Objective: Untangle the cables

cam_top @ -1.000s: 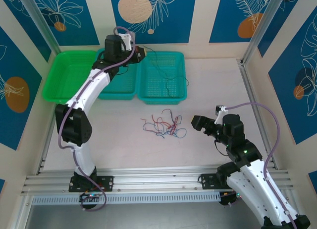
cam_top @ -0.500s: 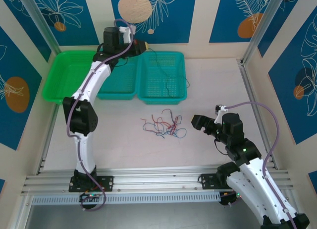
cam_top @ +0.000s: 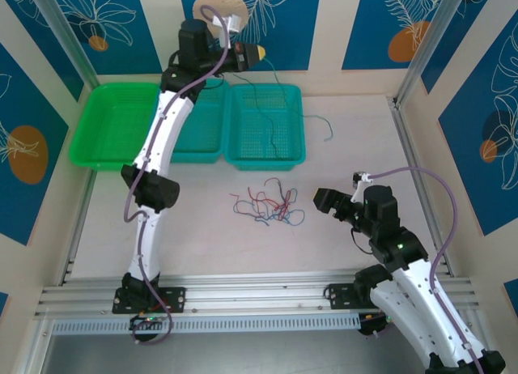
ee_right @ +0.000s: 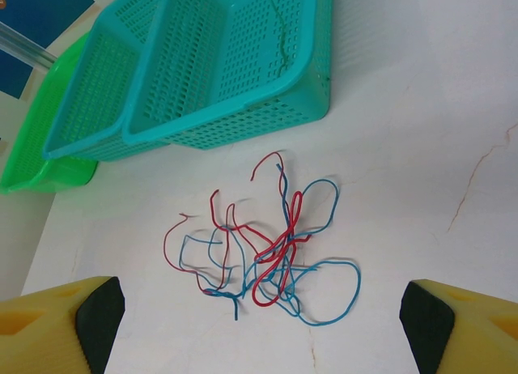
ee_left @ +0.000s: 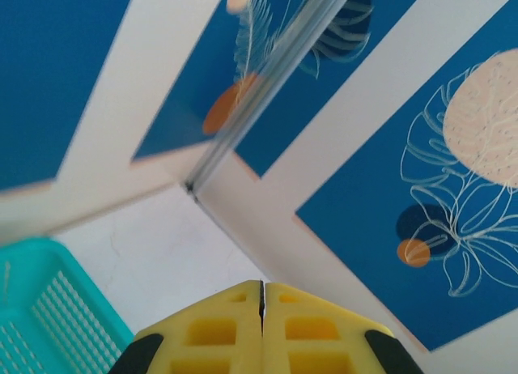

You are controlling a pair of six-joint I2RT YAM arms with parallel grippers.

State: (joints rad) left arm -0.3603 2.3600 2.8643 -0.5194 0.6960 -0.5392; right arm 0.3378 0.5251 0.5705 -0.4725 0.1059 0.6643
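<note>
top external view: the left arm rises from its base at the lower left and stretches almost straight to the upper centre. The left gripper is held high against the back wall, yellow fingers pressed together. a hair-thin dark cable trails from the tips down over the right teal basket, beside the other teal basket. the right arm is folded at the lower right, and the right gripper points left at the tangle of red and blue cables on the table, its fingers apart and holding nothing.

left wrist view: the left gripper sits at the bottom centre, tilted up at the blue wall panels, its two yellow pads touching along a thin seam. a teal basket corner is at the lower left.

right wrist view: the right gripper looks down with its fingers wide at both lower corners. the tangle of red and blue cables lies mid-frame between them, touching neither. the teal basket sits above it, the dark cable inside.
</note>
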